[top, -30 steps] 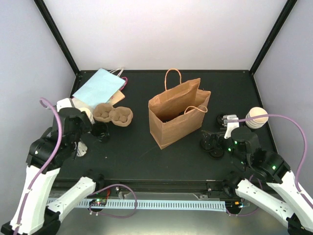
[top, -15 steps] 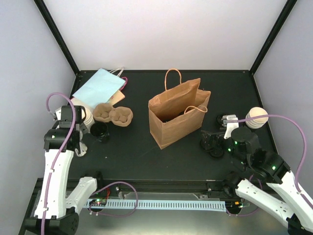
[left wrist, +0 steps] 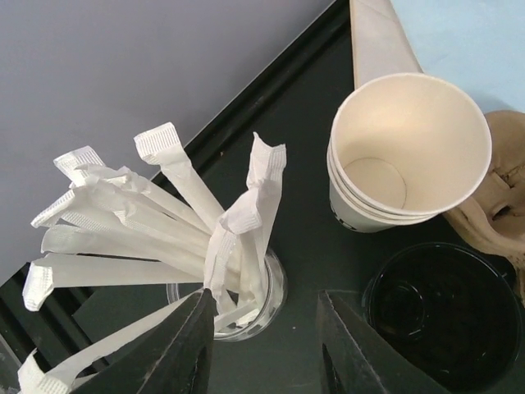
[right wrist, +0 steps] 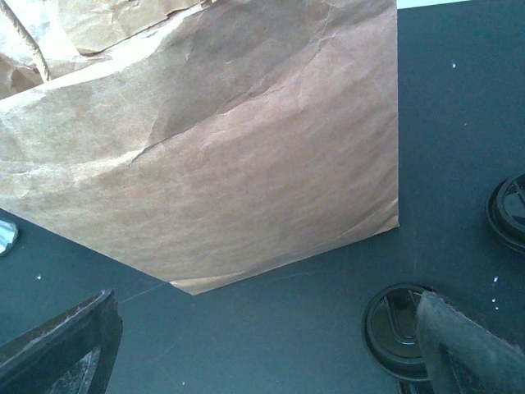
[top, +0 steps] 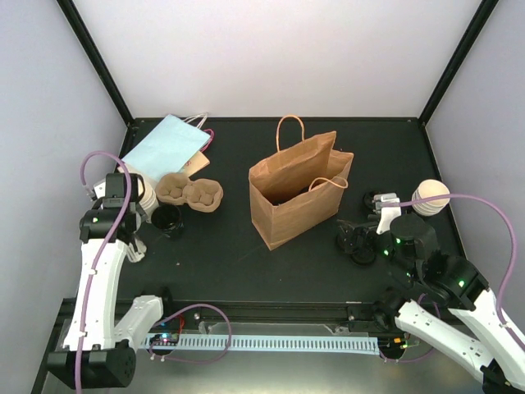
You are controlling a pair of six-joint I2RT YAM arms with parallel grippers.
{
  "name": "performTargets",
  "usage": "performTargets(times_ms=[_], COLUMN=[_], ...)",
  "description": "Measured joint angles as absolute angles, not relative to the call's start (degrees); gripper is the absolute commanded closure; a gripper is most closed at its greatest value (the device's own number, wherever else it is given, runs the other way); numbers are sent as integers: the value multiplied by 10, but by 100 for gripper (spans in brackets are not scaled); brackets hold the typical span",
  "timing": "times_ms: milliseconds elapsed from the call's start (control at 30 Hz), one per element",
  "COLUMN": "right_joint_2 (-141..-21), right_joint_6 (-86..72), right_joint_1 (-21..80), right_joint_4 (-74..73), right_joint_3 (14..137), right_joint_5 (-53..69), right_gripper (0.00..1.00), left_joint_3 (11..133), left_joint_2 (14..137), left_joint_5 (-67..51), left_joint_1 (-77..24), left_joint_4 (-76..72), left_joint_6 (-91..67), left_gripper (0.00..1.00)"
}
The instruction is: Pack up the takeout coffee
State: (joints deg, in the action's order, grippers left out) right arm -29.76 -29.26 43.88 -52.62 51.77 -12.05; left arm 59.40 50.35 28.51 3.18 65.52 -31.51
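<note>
A stack of paper cups (left wrist: 406, 156), cream inside, stands by the left wall (top: 146, 194). Just in front of it is an open black cup (left wrist: 447, 308) (top: 168, 220). My left gripper (left wrist: 267, 312) (top: 133, 238) hangs over a glass of wrapped straws (left wrist: 238, 300). Its jaws are partly apart, the glass rim lies at the gap and nothing is held. My right gripper (right wrist: 267, 304) (top: 353, 234) stands wide open and empty just right of the brown bag (right wrist: 230, 139) (top: 297, 193). Loose black lids (right wrist: 402, 328) (top: 361, 250) lie beneath it. Another cream cup stack (top: 431, 197) stands at the far right.
A brown pulp cup carrier (top: 190, 193) lies beside the left cup stack, and its edge (left wrist: 500, 213) shows in the left wrist view. A flat pale-blue bag (top: 168, 144) lies at the back left. The left wall is close behind the straws.
My left arm has drawn in and its wrist now sits over the straws and cups. Its jaws have narrowed. The right arm has barely moved.
</note>
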Motion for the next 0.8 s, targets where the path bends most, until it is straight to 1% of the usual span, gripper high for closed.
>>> performTargets(times_ms=[467, 533, 567, 633, 667, 733, 800], right_joint_2=[-295, -295, -296, -296, -296, -296, -297], right_joint_6=[-291, -290, -289, -288, -288, -288, -288], right_joint_1=[439, 439, 439, 439, 439, 439, 439], right_joint_4=[-526, -526, -525, -523, -522, -522, -522], right_joint_3=[517, 517, 517, 517, 516, 516, 516], right_joint_5=[-116, -116, -115, -114, -114, -114, -114], right_gripper=[0, 0, 0, 0, 0, 0, 0], left_joint_3=[562, 559, 557, 555, 554, 553, 553], left_joint_2=[508, 511, 511, 512, 512, 512, 514], left_joint_5=[317, 319, 319, 320, 321, 322, 322], left_joint_1=[67, 69, 69, 72, 74, 76, 78], left_joint_4=[644, 641, 638, 633, 631, 630, 629], left_joint_6=[-347, -348, -349, -354, -356, -359, -360], left_gripper=[63, 71, 77, 84, 87, 88, 91])
